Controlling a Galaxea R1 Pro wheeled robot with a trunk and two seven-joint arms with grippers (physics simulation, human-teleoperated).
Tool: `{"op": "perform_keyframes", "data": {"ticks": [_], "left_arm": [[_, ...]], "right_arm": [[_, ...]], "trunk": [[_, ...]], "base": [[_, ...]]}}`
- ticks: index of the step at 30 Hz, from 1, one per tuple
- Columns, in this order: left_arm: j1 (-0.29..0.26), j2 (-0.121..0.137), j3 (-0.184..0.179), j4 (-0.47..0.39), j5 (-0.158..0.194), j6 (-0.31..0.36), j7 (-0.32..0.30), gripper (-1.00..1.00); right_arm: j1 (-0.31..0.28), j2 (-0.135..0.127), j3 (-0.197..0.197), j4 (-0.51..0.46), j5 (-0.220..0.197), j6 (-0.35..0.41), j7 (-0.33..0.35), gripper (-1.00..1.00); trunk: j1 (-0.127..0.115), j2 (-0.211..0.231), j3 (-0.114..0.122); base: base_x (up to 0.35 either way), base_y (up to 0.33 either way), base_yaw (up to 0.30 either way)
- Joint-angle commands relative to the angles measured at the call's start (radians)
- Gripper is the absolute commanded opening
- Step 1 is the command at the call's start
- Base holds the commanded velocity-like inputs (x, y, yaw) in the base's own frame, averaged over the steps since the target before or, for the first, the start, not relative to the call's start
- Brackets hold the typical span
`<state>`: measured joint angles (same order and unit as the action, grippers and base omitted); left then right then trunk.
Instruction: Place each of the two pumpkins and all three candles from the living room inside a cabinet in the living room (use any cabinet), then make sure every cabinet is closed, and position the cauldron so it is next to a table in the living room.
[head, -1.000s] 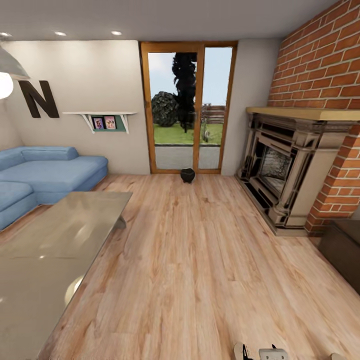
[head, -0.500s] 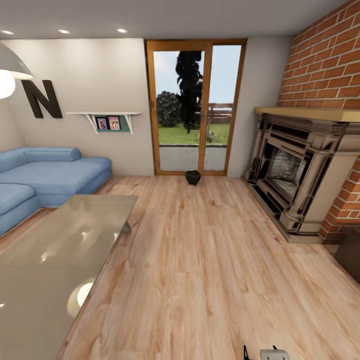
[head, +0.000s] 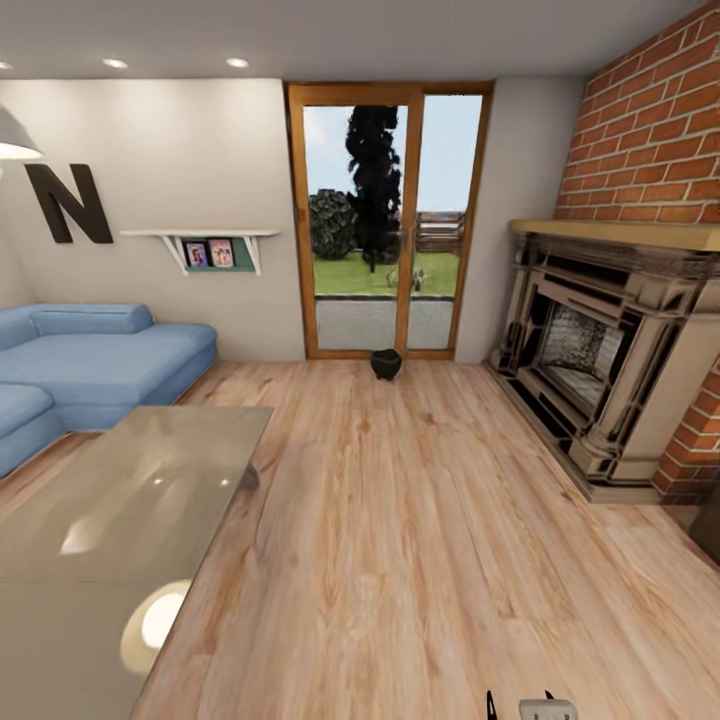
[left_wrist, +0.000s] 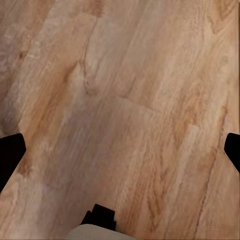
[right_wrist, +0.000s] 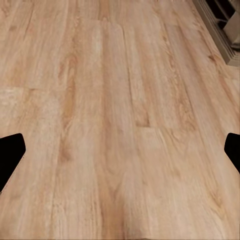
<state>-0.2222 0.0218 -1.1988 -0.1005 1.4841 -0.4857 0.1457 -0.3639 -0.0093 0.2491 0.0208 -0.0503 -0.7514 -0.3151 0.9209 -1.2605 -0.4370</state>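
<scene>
The cauldron (head: 386, 364), a small round black pot, sits on the wood floor at the far end of the room, right in front of the glass door. The low table (head: 110, 520) with its glossy grey-beige top lies near me on the left, far from the cauldron. A dark sliver of the cabinet (head: 709, 528) shows at the right edge. The pumpkins and candles are out of view. My left gripper (left_wrist: 120, 152) and my right gripper (right_wrist: 120, 150) both hang open over bare floor planks, with nothing between their fingers.
A blue sofa (head: 90, 360) runs along the left wall behind the table. The stone-coloured fireplace (head: 610, 360) juts out from the brick wall on the right. A wide strip of wood floor (head: 400, 540) runs from me to the glass door (head: 385, 220).
The whole head view has shifted, so the camera moved. The room now sits a little nearer, and the dark cabinet has slid almost out at the right edge. No object has moved.
</scene>
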Motion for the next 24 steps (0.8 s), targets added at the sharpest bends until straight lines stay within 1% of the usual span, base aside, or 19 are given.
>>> {"op": "perform_keyframes", "data": {"ticks": [1,12,17,24], "left_arm": [[0.0,0.001,-0.008,-0.004,0.002,-0.001,0.009,1.0],[0.0,0.002,-0.008,-0.004,0.002,-0.002,0.009,1.0],[0.0,0.003,-0.008,-0.004,0.002,-0.002,0.009,1.0],[0.0,0.003,-0.008,-0.004,0.002,-0.002,0.009,1.0]], "right_arm": [[-0.001,0.0,0.009,0.002,-0.005,-0.003,-0.004,1.0],[-0.001,0.002,0.01,0.002,-0.005,-0.003,-0.004,1.0],[-0.001,0.002,0.01,0.002,-0.005,-0.002,-0.006,1.0],[-0.001,0.003,0.01,0.002,-0.005,-0.002,-0.008,1.0]], "trunk": [[0.001,-0.001,0.001],[0.001,-0.001,0.017],[0.001,-0.001,0.018],[0.001,-0.001,0.019]], "base": [[0.314,0.115,-0.124],[0.314,0.124,-0.126],[0.315,0.113,-0.022],[0.324,0.023,-0.002]]}}
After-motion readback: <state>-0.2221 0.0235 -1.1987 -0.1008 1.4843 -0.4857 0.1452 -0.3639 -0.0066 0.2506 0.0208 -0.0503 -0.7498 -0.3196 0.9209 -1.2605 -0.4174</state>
